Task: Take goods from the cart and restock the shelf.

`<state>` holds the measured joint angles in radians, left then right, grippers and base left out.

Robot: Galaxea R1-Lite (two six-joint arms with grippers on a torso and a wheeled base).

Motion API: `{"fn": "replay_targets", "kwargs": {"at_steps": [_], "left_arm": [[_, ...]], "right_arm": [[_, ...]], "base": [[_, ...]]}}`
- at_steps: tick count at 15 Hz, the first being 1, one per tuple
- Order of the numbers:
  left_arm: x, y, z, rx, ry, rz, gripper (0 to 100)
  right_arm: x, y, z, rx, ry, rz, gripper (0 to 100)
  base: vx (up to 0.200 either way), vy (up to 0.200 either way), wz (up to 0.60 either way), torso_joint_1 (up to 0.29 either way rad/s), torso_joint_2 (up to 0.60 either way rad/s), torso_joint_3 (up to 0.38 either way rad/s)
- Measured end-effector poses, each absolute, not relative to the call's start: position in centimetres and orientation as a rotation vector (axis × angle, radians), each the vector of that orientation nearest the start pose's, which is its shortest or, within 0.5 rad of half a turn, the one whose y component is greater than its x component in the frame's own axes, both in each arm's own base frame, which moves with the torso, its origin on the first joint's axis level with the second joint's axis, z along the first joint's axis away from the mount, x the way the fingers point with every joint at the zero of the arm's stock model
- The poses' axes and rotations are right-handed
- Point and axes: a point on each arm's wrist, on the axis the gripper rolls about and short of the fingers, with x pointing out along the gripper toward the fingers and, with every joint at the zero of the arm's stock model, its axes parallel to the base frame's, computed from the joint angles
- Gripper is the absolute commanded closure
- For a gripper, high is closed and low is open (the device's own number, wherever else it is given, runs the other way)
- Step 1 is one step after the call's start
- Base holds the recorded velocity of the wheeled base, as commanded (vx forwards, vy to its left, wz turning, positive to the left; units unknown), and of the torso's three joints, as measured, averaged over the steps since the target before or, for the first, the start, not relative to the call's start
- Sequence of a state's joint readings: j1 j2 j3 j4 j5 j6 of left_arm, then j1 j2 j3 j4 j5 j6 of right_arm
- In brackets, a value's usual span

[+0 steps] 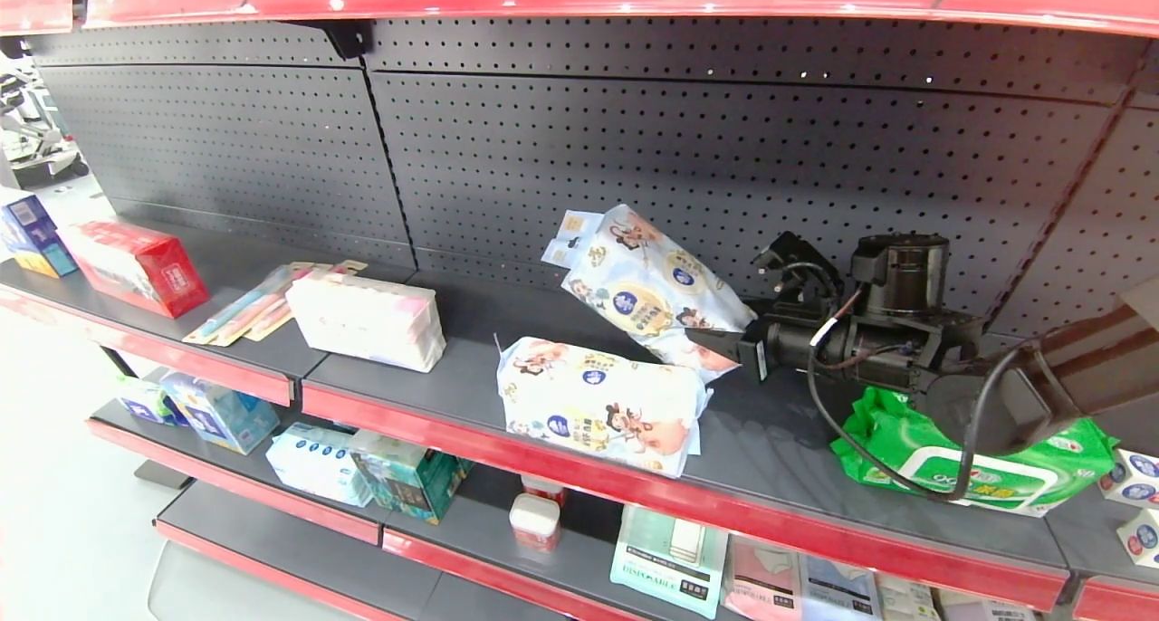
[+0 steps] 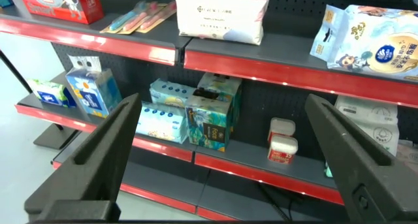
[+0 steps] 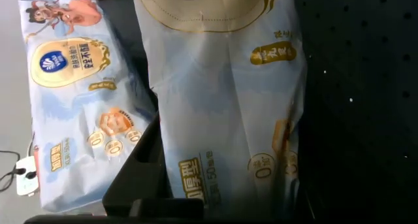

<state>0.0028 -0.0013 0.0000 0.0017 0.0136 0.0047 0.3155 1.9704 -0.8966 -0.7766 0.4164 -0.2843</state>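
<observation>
Head view: we've got R gripper (image 1: 724, 348) clamped on tilted wipes pack (image 1: 647, 286) by pegboard (image 1: 634, 123); L gripper (image 2: 222, 98) spread apart.

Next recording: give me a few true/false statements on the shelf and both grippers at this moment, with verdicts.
1. The right gripper grips the tilted pack, which leans toward the pegboard. True.
2. The flat pack stands upright at the back of the shelf. False: it lies flat near the front edge.
3. The left gripper is open and holds nothing. True.
4. The green pack sits left of the red box. False: the green pack is far right and the red box far left.
</observation>
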Motion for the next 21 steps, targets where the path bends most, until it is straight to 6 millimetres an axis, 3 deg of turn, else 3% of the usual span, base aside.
{"fn": "replay_targets", "kwargs": {"at_steps": [5,11,21], "left_arm": [[-2.3,0.0,7.5,0.005,0.0,0.016,0],[-2.3,0.0,7.5,0.005,0.0,0.016,0],[-2.3,0.0,7.5,0.005,0.0,0.016,0]], "right_arm": [[35.7,12.5,12.3,-0.26,0.195,0.76,100],[36.5,11.2,11.1,-0.324,0.205,0.735,100],[36.3,10.7,10.5,-0.368,0.209,0.742,100]], "base": [[0.0,0.0,0.0,0.0,0.0,0.0],[0.0,0.0,0.0,0.0,0.0,0.0],[0.0,0.0,0.0,0.0,0.0,0.0]]}}
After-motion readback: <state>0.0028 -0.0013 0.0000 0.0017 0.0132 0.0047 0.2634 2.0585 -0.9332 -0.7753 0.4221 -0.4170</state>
